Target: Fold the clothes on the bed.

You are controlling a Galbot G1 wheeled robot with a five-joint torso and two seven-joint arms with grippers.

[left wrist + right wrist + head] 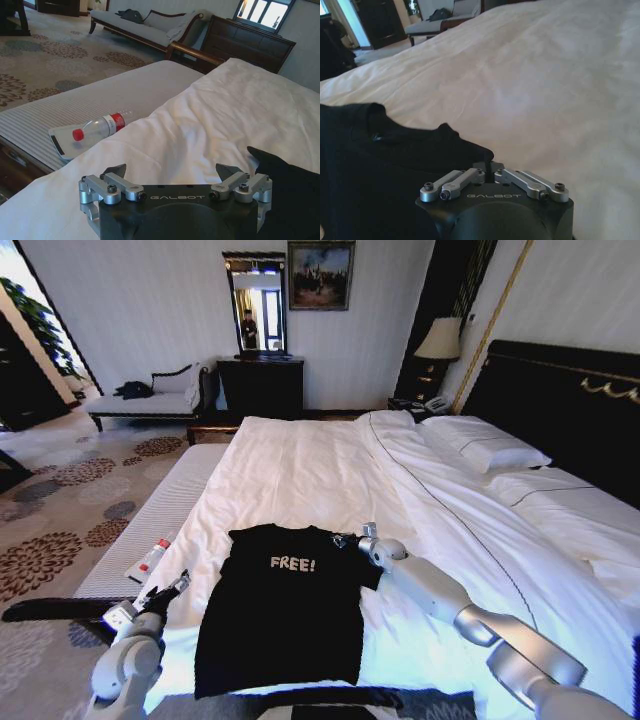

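Observation:
The clothes are a black T-shirt (280, 625) with white "FREE!" lettering, lying flat and face up on the white bed (320, 465). My right gripper (348, 539) is at the shirt's right shoulder. In the right wrist view this gripper (489, 169) is shut, with the black shoulder edge (465, 147) caught at its tips. My left gripper (170, 588) hovers low beside the shirt's left edge, near the bed's side. In the left wrist view it (171, 172) stands open over white sheet (200, 125), with the shirt (295, 195) just to one side.
A grey striped bench (165, 505) runs along the bed's left side, carrying a plastic bottle (152, 556) on a white card. Pillows (490, 450) and the dark headboard (560, 400) lie to the right. A chaise longue (150, 400) and a dresser (260, 385) stand beyond the bed.

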